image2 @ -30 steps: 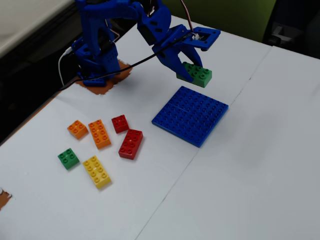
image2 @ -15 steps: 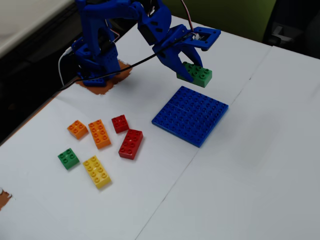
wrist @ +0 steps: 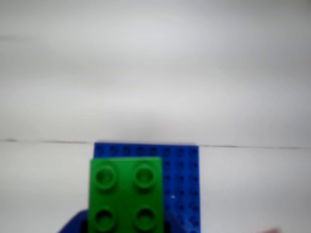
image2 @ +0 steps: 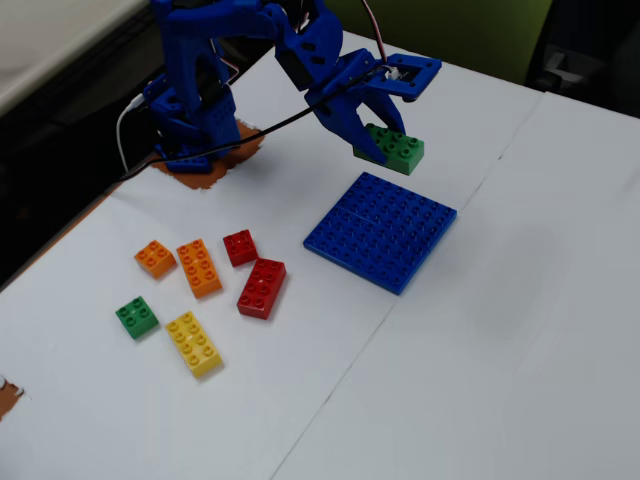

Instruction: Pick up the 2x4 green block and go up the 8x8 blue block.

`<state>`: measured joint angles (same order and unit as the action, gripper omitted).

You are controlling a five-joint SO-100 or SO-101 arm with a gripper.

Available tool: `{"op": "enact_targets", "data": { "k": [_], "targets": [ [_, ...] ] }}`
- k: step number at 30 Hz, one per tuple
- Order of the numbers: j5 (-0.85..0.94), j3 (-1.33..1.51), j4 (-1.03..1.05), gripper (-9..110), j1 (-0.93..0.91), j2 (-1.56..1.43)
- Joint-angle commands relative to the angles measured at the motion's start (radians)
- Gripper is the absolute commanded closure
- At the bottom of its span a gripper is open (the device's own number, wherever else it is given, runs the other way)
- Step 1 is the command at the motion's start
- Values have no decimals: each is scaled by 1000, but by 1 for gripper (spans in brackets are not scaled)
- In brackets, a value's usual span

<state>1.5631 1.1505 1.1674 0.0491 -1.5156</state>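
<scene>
My blue gripper is shut on the 2x4 green block, holding it in the air above the far edge of the 8x8 blue block, which lies flat on the white table. In the wrist view the green block fills the lower middle, with the blue fingers just showing at its sides and the blue plate beneath and to its right. Part of the green block is hidden by the fingers in the fixed view.
Left of the plate lie loose bricks: two red, two orange, a yellow one and a small green 2x2. The arm's base stands at the back left. A seam crosses the white table.
</scene>
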Motion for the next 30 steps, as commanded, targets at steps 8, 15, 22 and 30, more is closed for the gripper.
{"op": "enact_targets", "data": {
  "k": [8,15,22,30],
  "targets": [
    [6,-63,-11,101,12,-60],
    [6,-63,-9,101,12,-60],
    [6,-63,-9,101,12,-60],
    [6,-63,0,101,12,-63]
  ]
}}
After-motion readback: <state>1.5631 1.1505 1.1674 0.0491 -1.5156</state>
